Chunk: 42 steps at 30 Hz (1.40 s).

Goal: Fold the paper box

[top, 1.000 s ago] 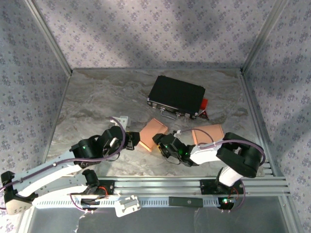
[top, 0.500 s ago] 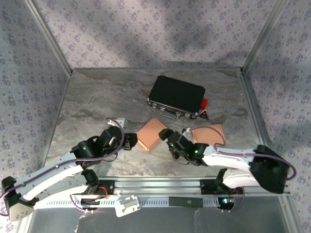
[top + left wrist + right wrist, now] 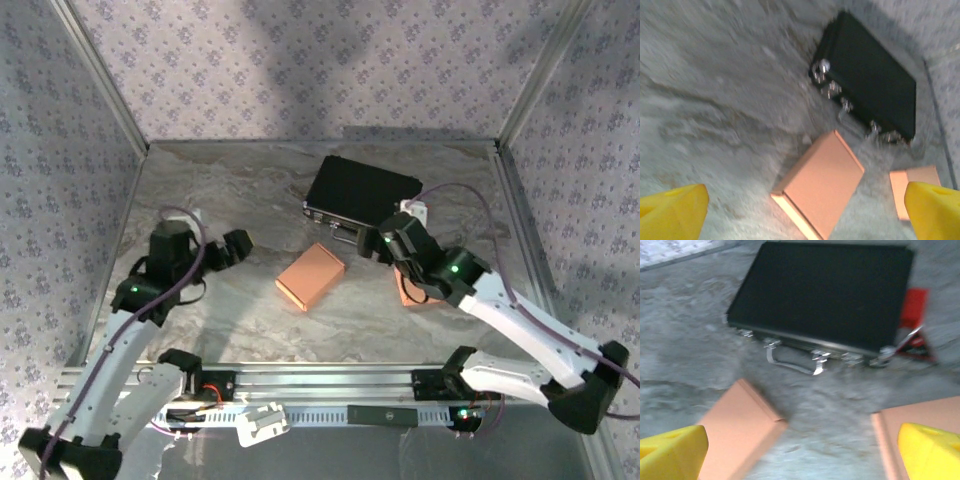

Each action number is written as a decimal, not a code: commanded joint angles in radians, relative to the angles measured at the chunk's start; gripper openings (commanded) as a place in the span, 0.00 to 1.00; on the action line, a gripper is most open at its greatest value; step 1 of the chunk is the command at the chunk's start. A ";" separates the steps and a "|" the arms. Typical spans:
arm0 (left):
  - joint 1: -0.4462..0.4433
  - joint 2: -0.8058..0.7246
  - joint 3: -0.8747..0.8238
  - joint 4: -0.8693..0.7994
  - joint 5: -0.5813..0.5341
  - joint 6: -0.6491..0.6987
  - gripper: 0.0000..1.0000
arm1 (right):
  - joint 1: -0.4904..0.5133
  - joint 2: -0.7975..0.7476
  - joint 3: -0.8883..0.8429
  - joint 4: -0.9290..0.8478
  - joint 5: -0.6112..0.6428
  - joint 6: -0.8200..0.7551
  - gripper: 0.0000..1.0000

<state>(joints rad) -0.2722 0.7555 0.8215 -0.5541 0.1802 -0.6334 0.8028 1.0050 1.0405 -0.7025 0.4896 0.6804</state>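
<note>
L gripper (image 3: pixel 236 247), R gripper (image 3: pixel 371 243) backed off; smooth flat rectangular paper box (image 3: pixel 311 276).

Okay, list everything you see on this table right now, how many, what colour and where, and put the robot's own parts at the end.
paper box: one, orange-tan, middle of the table, lying free
second paper box: one, same orange-tan, right of the paper box, partly under the right arm
case: one, black with metal latches and handle, behind the paper box
red item: one, red, at the case's right end; too blurred to name
table: one, grey marbled
left gripper: one, open, left of the paper box, holding nothing
right gripper: one, open, in front of the case's right end, holding nothing
</note>
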 commanded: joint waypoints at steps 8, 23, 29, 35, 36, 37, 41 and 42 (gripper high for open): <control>0.065 -0.173 -0.058 0.025 -0.594 0.075 1.00 | -0.103 -0.422 -0.268 0.125 0.515 -0.280 0.99; 0.087 0.059 -0.563 0.952 -0.541 0.582 1.00 | -0.500 -0.479 -0.776 0.757 0.281 -0.572 0.99; 0.159 0.380 -0.552 1.246 -0.433 0.626 1.00 | -0.574 -0.445 -0.855 0.833 0.222 -0.530 0.99; 0.226 0.611 -0.491 1.375 -0.331 0.641 1.00 | -0.614 -0.440 -0.903 0.871 0.175 -0.489 0.99; 0.242 0.653 -0.494 1.421 -0.327 0.627 1.00 | -0.622 -0.434 -0.908 0.882 0.165 -0.489 0.99; 0.263 0.699 -0.500 1.459 -0.307 0.606 1.00 | -0.630 -0.426 -0.913 0.894 0.158 -0.489 0.99; 0.292 0.744 -0.471 1.437 -0.300 0.569 1.00 | -0.676 -0.384 -0.927 0.947 0.104 -0.482 0.99; 0.294 0.778 -0.468 1.487 -0.290 0.573 1.00 | -0.683 -0.375 -0.932 0.969 0.094 -0.480 0.99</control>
<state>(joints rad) 0.0143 1.5291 0.3084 0.8528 -0.1574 -0.0383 0.1387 0.6128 0.1265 0.1867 0.6315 0.1776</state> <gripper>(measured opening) 0.996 0.992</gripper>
